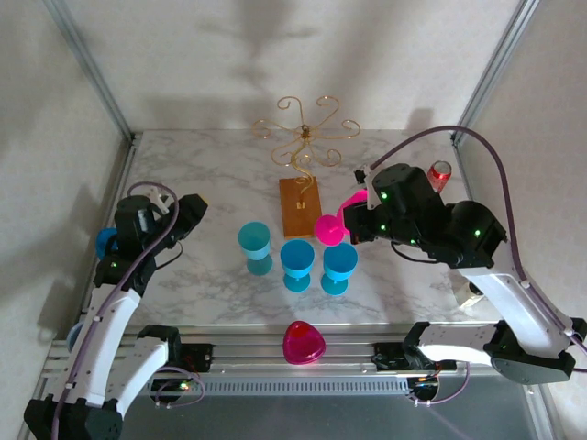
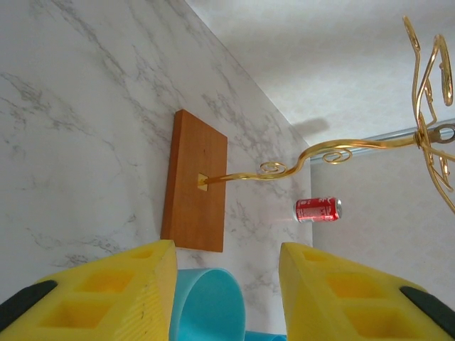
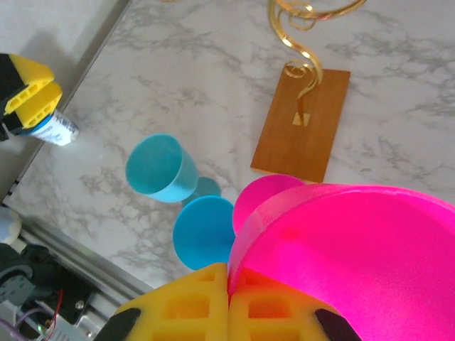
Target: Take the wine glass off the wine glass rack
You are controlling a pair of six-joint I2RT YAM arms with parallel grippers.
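R arm: base at near-right corner, elbow folded high, forearm reaching in toward bench point(image 1: 202, 165) centre, wrist tipped down. R end effector point(image 1: 356, 216) pinched tight on the rim of the pink wine glass point(image 1: 328, 227). In wrist view the yellow pads point(image 3: 206, 312) meet on the rim and the bowl point(image 3: 348, 263) bulges out just ahead.

Glass is off the rack point(image 1: 307, 133), tilted, hanging just beside the wooden base point(image 1: 300, 206), which sits ahead-left of the R end effector. The glass is clear of the bench.

L arm: up from near-left corner, wrist bent toward centre, close to the L bench edge. L end effector point(image 1: 191, 213) part-spread, w/ nothing between its pads point(image 2: 106, 298). Rack base point(image 2: 195, 177) lies straight ahead of it, and a blue glass point(image 2: 206, 305) is near, just past the gap.

Room:
- Three blue glasses point(image 1: 297, 261) stand in a row just below the R end effector, tight there.
- Red can point(image 1: 441, 174) behind the R wrist, near the R edge.
- Pink piece point(image 1: 304, 342) on the near rail.
- Bare marble between the L end effector and the rack, and back to the rear wall.
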